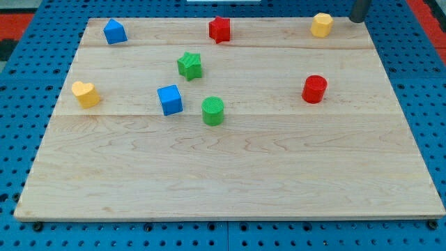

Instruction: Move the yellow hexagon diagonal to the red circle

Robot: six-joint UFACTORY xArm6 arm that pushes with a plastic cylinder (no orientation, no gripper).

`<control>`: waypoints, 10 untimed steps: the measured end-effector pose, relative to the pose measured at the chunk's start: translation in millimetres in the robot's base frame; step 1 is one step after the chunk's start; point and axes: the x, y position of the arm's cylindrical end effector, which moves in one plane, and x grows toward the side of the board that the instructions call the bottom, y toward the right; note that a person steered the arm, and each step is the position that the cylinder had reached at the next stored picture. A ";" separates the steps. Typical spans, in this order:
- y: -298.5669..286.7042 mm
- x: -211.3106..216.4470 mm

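The yellow hexagon (321, 25) sits near the view's top right corner of the wooden board (230, 174). The red circle (314, 89) stands well below it, toward the view's right. My tip (357, 19) is at the view's top edge, just right of the yellow hexagon, with a small gap between them. Only the rod's lower end shows.
A red star (219, 28) lies at the top middle and a blue triangular block (115, 31) at the top left. A green star (189, 65), a blue cube (169, 100), a green cylinder (213, 111) and a yellow heart (86, 93) lie left of centre.
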 end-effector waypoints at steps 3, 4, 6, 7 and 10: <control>-42.5 34.8; -28.1 22.0; -143.6 0.3; -205.1 17.7; -201.2 66.8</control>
